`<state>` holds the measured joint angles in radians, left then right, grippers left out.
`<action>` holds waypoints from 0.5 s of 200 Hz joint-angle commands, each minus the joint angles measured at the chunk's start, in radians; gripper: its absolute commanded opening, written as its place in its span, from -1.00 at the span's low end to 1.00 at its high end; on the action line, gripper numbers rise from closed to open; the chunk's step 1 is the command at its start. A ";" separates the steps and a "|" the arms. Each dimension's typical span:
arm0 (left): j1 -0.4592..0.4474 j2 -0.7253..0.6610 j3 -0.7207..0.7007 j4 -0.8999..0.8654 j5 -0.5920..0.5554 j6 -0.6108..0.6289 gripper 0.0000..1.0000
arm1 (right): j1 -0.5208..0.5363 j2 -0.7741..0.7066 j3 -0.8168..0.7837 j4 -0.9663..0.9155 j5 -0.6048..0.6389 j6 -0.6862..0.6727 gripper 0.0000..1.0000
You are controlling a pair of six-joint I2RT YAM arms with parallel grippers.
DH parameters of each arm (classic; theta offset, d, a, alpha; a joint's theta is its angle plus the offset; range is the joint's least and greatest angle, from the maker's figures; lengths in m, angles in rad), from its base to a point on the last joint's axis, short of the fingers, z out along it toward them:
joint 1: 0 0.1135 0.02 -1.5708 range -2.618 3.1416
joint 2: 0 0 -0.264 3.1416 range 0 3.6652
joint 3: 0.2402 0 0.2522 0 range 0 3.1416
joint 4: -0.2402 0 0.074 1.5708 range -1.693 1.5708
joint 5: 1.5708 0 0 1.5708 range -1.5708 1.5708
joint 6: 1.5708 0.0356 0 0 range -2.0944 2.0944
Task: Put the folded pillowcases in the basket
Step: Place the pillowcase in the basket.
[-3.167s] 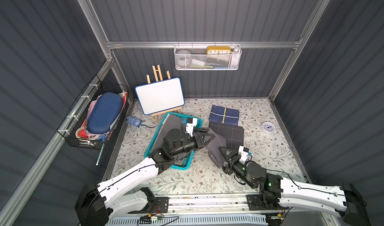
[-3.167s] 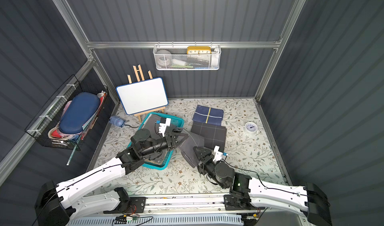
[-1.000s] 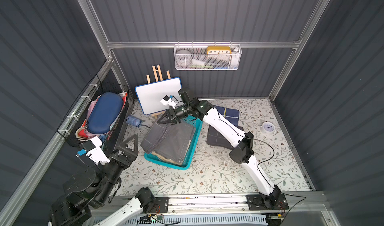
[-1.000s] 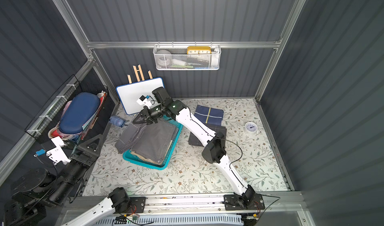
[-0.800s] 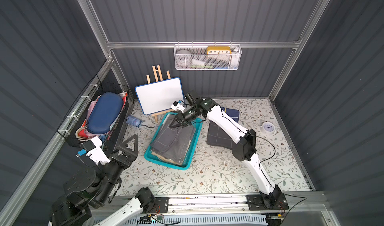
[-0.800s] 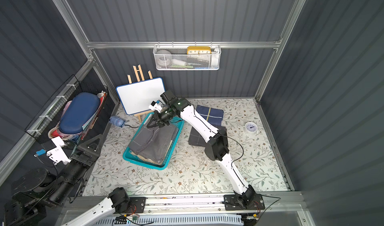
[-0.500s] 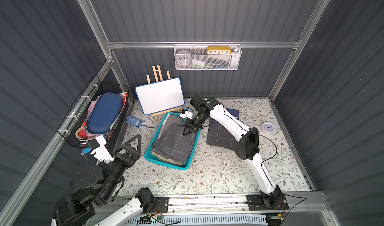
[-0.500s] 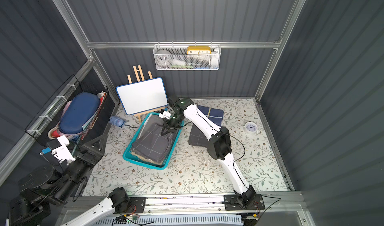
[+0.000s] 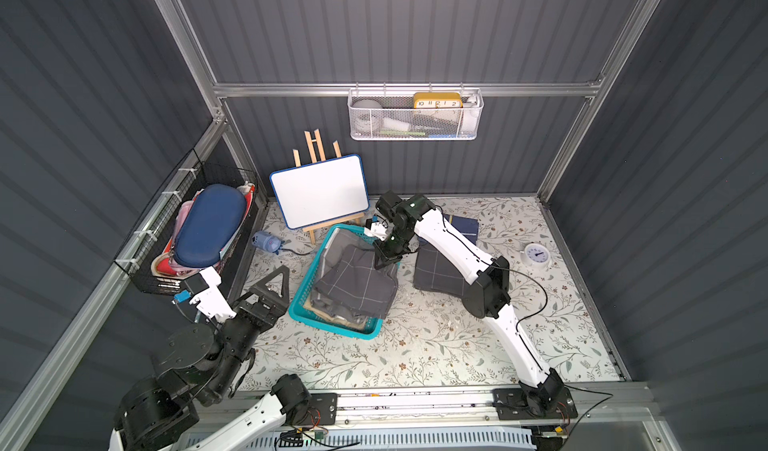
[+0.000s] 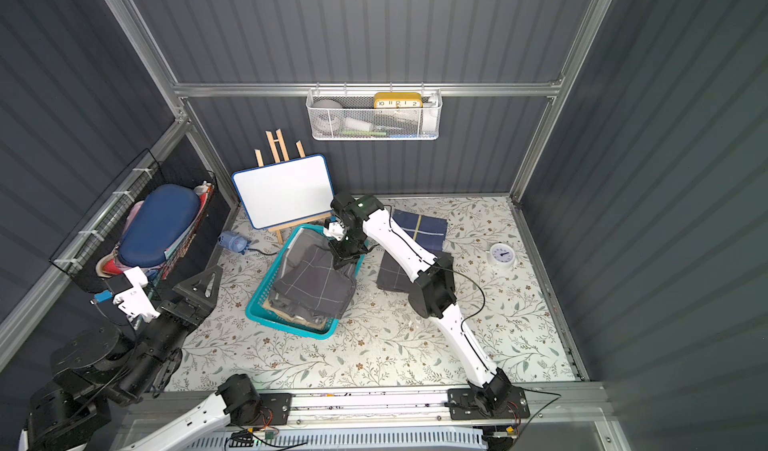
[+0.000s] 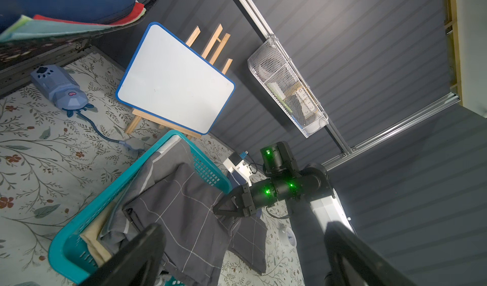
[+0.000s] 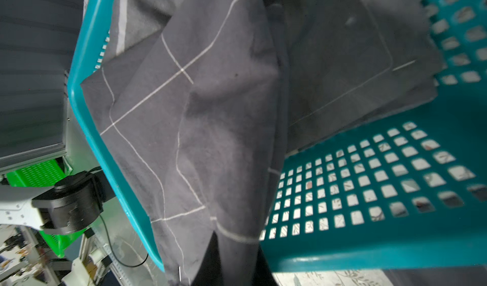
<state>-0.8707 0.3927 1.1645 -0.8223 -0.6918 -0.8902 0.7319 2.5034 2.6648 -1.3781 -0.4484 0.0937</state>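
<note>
My right claw pinches the gray pillowcase in the teal basket. My left claw is wide open. The yellow clock shows 10, 11, 12, 1, 2.

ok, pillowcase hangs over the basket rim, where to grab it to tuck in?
Pinch the pillowcase by its near corner draped over the basket rim on the right arm's side, coming from outside: it hangs free there. Right gripper holds the far corner.
</note>
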 commanded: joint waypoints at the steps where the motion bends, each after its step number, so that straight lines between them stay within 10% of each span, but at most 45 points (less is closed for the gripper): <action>1: -0.002 0.010 -0.014 0.019 0.004 0.016 0.99 | 0.048 0.005 0.044 0.054 0.127 -0.035 -0.98; 70: -0.003 0.012 -0.015 0.019 0.005 0.016 0.99 | 0.124 -0.012 0.036 0.089 0.583 -0.139 -1.00; 100: -0.003 0.018 -0.022 0.016 0.000 0.014 0.99 | 0.156 -0.073 0.033 0.109 0.591 -0.179 -1.00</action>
<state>-0.8707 0.3946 1.1561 -0.8143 -0.6922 -0.8902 0.8742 2.5042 2.6873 -1.3037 0.0483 -0.0345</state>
